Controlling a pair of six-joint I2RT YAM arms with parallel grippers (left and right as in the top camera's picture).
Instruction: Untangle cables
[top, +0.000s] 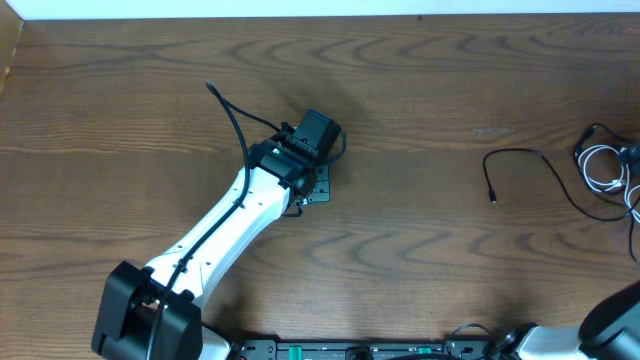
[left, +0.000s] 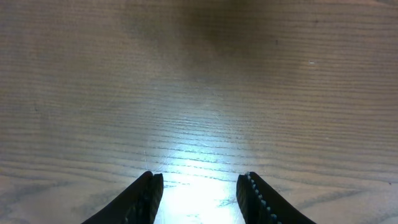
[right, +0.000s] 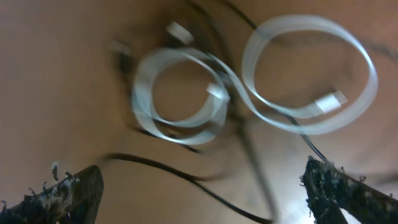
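Note:
The thin black cable (top: 545, 160) and the white cable (top: 592, 165) lie at the table's far right, crossing each other there. In the right wrist view the white cable (right: 180, 134) forms two blurred loops, and the black cable (right: 165, 167) runs under and between them. My right gripper (right: 202, 169) hovers over this pile, open wide, with only the black strand passing below the gap. My left gripper (left: 200, 175) is open over bare wood near the table's middle (top: 315, 140), far from both cables, with nothing between its fingers.
The left arm (top: 230, 225) stretches from the front left corner toward the centre. Part of the right arm (top: 615, 320) shows at the front right corner. A pale wall edge (top: 300, 8) runs along the back of the wooden table (top: 420, 90).

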